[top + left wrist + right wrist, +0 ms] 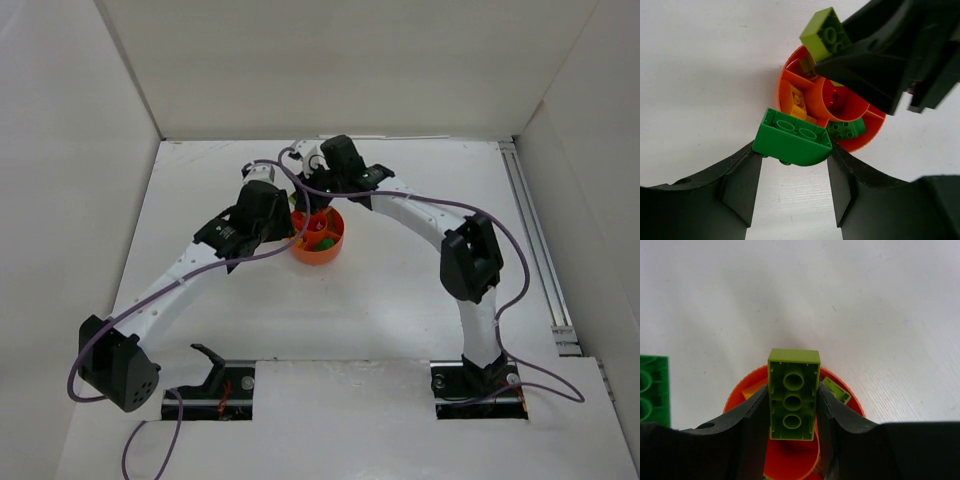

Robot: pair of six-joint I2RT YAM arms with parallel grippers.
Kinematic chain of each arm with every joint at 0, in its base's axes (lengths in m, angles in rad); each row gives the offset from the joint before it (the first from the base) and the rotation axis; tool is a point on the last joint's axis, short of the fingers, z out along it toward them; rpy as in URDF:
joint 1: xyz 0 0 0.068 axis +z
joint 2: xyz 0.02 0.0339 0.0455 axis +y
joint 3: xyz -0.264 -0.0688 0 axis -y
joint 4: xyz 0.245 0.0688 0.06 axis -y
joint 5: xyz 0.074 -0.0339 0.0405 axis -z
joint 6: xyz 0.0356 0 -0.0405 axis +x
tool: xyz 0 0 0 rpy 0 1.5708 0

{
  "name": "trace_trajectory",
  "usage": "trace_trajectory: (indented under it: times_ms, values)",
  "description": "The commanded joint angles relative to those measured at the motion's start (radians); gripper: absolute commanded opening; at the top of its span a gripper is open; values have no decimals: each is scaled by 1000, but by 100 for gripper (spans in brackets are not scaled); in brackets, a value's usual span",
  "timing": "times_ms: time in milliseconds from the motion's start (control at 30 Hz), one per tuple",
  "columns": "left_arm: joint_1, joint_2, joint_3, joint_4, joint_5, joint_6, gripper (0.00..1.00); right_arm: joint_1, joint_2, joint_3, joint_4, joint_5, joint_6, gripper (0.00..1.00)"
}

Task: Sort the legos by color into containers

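Note:
The orange dish (318, 258) stands mid-table. My left gripper (794, 152) is shut on a dark green brick (792, 137) and holds it over the dish's left rim. My right gripper (792, 405) is shut on a lime brick (793, 395) and holds it above the dish (735, 400); that brick also shows in the left wrist view (826, 34). In the dish, yellow bricks (797, 102) lie in one section, a green brick (846, 130) in another, and a lime brick (836, 390) in a third. Both grippers meet over the dish in the top view, left (292, 226) and right (318, 202).
White walls enclose the table on three sides. A metal rail (535, 240) runs along the right edge. The purple cables (420, 200) loop over both arms. White tabletop (330, 320) lies all round the dish.

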Motion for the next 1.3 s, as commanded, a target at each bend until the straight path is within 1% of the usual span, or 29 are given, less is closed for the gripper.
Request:
trace_trajectory:
  times_ms: [0,100,200,267,400,467,500,533,567,633,733,833,867,900,933,1000,1067,1100,1133,1167,1200,1267]
  values:
    - [11,-54,-17,-9,-18,-9,17,27,35,92,21,52,-19,31]
    - [11,-63,-26,-9,-18,-9,17,36,90,150,41,82,-19,31]
    - [11,-63,-26,-19,-18,-9,17,46,113,168,68,102,-19,32]
    - [11,-72,-26,-19,-18,-9,17,46,124,169,92,111,-19,33]
    - [11,-81,-26,-19,-29,-9,17,46,133,169,92,132,-30,35]
    - [11,-81,-26,-19,-29,-9,17,46,133,143,83,132,-30,36]
    - [11,-81,-26,-19,-29,-9,17,46,133,133,83,132,-39,38]
    - [11,-81,-26,-19,-29,-9,17,46,121,121,83,141,-39,43]
    - [11,-81,-26,-19,-29,-9,17,46,121,94,93,142,-39,44]
    - [11,-81,-26,-19,-38,-9,17,46,108,83,94,142,-39,44]
    - [11,-81,-26,-19,-38,-9,17,46,84,31,117,128,-48,49]
    - [11,-81,-26,-19,-38,-9,17,46,61,4,127,137,-48,50]
    - [11,-81,-26,-19,-38,-9,17,46,52,4,127,137,-48,53]
    - [11,-81,-26,-19,-38,-9,17,46,52,-6,127,148,-48,59]
    - [11,-81,-26,-19,-38,-9,17,46,41,-18,127,148,-48,62]
    - [11,-81,-26,-19,-38,-9,17,46,29,-29,137,148,-58,63]
    - [11,-81,-26,-19,-38,-9,17,46,4,-38,146,148,-58,61]
    - [11,-81,-26,-19,-38,-9,17,46,4,-39,146,148,-58,57]
    - [11,-81,-26,-28,-38,-9,17,46,-5,-39,146,148,-58,40]
    - [11,-81,-26,-28,-38,-9,17,46,-5,-48,146,139,-58,36]
    - [11,-81,-26,-28,-38,-9,17,46,-16,-48,156,138,-58,36]
    - [11,-92,-26,-28,-38,-18,17,46,-16,-48,156,113,-68,40]
